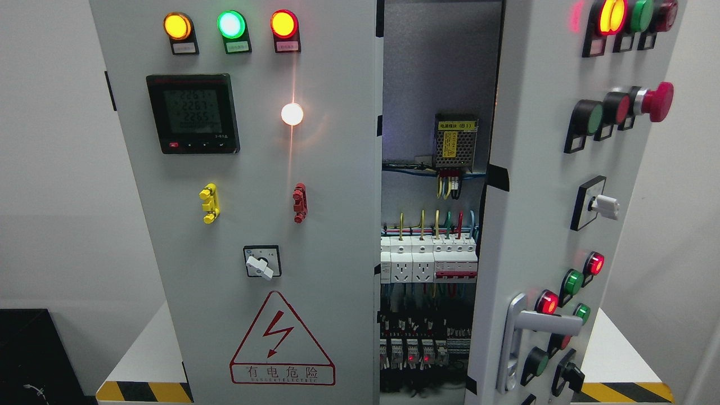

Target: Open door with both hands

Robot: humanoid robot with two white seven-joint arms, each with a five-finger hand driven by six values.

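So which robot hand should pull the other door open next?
Can't tell: neither hand shows. The right door is swung partly open; the left door looks closed. Its free edge sits center, so perhaps the left hand.

Single head cam, approx chest height, faces electrical cabinet straight on, v. close; right door ajar, wiring visible thru gap. No hand in frame.

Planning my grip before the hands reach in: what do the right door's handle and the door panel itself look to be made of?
The door handle looks like metal with a satin silver finish, judging by its soft highlights, though silver-coated plastic is possible. The right door looks like sheet steel painted matte light grey: flat, even colour with a thin folded edge. Neither hand is in view.
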